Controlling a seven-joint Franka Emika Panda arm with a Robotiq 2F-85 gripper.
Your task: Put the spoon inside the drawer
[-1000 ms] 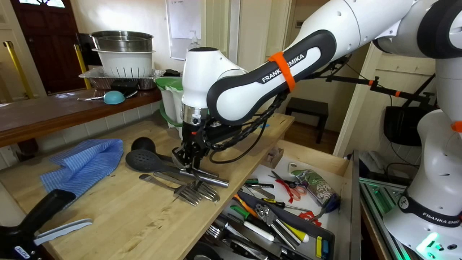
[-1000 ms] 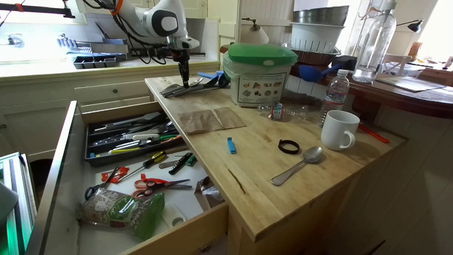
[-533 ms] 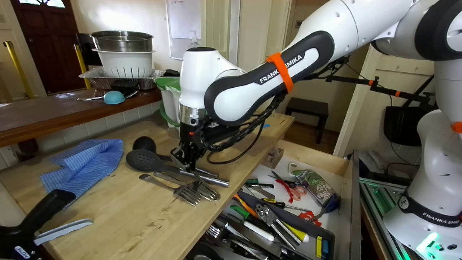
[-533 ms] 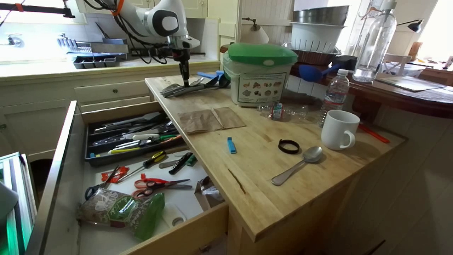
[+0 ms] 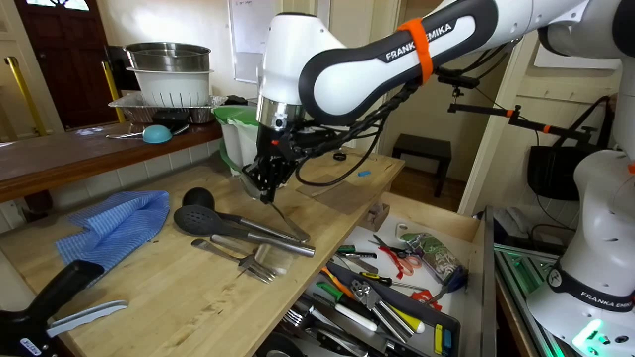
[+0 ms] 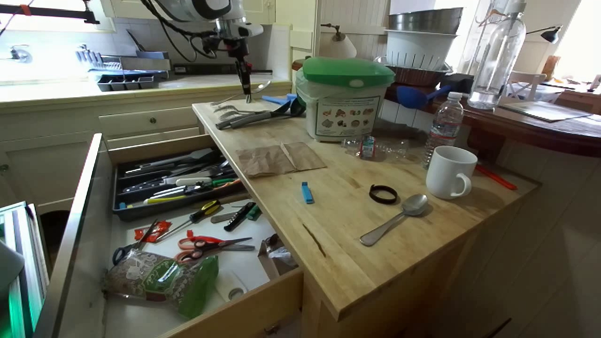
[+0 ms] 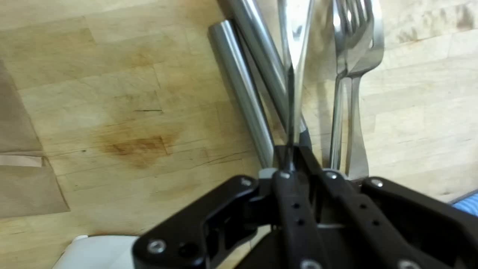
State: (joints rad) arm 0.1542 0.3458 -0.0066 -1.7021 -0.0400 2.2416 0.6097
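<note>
My gripper is shut on the silver spoon, whose slim handle points away from the jaws in the wrist view. The spoon's handle slants down from the fingertips in an exterior view. Its bowl shows beside the gripper in an exterior view, and the spoon is raised a little above the worktop. The grip itself is partly hidden by the fingers. The drawer is open below the worktop's edge; its wooden side also shows in an exterior view.
Forks and two black utensils with metal handles lie under the gripper. A dark tray of utensils, scissors and a bag are in the drawer. A green-lidded bin and another spoon are on the worktop.
My gripper has risen from the worktop. The spoon has come up with it, off the forks and metal handles. The drawer has not moved.
</note>
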